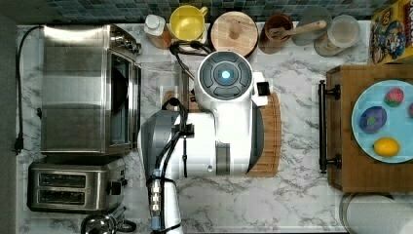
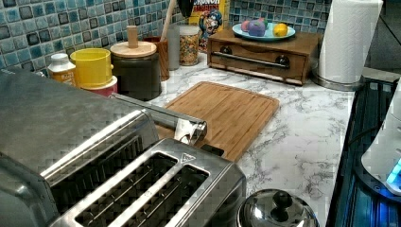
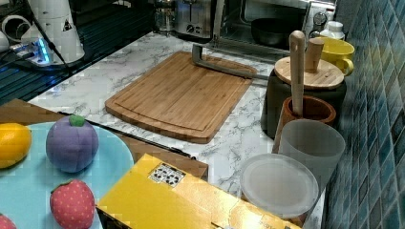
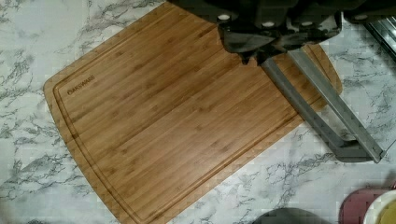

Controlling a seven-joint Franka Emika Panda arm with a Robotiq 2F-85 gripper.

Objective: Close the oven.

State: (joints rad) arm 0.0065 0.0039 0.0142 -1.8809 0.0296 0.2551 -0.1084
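Oven (image 1: 87,87), boxy brushed steel, sits at the top view's left beside a two-slot toaster (image 1: 73,186); glass door dropped open, bar handle (image 4: 327,112) over the cutting board (image 4: 177,112). Gripper (image 4: 261,58) above the handle; fingers closed.

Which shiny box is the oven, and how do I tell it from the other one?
Find the wooden cutting board in the middle of the marble counter. On the top view's left of it stand two steel boxes. The oven is the bigger one, with a glass door hanging open over the board; the toaster beside it is smaller, with two slots on top.
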